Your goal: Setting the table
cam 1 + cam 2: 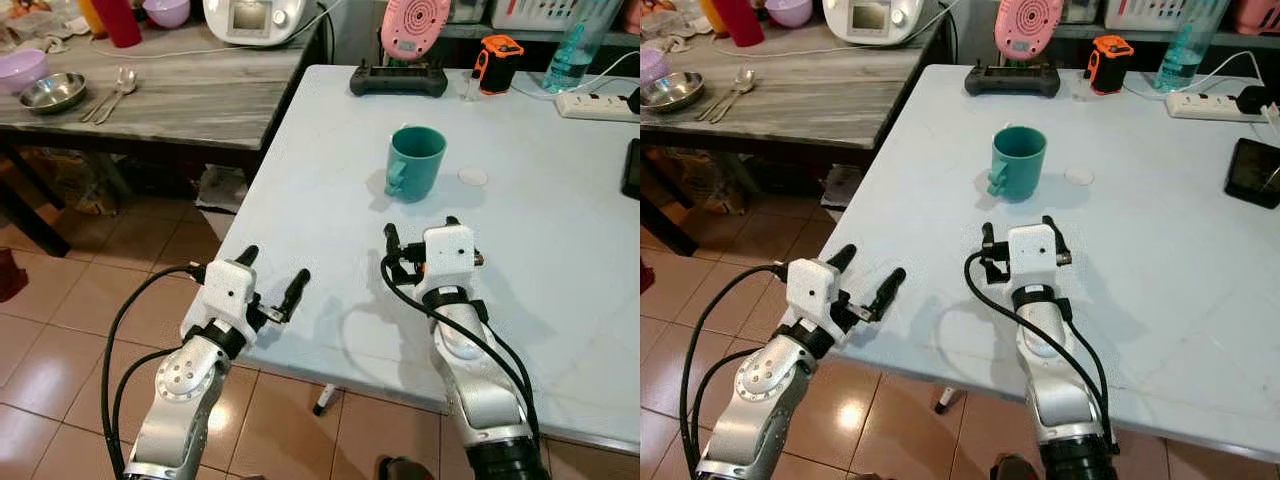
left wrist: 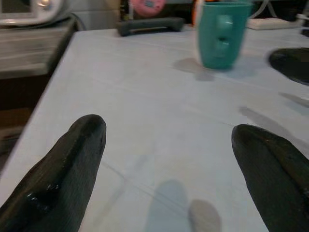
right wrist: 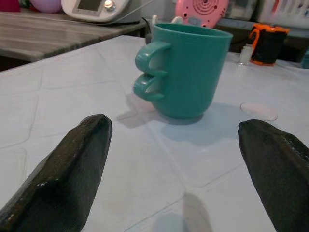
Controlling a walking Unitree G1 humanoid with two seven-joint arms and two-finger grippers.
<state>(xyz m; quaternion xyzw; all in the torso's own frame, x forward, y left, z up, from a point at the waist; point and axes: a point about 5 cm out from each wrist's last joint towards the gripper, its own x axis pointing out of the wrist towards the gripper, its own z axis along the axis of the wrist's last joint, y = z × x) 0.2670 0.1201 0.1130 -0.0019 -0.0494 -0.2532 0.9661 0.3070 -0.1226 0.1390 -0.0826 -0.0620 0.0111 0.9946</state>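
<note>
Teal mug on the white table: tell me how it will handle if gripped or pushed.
The teal mug looks rigid, probably light plastic. Its glossy, tapering wall may slip between fingers. Upright on a narrower base, it could tip if pushed near the rim; the open right hand is nearest.

- The scene is seen from the robot's head in both eye views, forward and down, with the teal mug [image 1: 415,163] near the middle of the white table [image 1: 560,250].
- Nearly the same ground is shared by the two eye views: the mug, the table's near edge and the grey side table [image 1: 190,95] beyond the mug's left.
- In the left wrist view the mug [image 2: 223,34] is faced from low over the table, well apart.
- In the right wrist view the mug [image 3: 186,70] is faced from close by, low, handle side shown.
</note>
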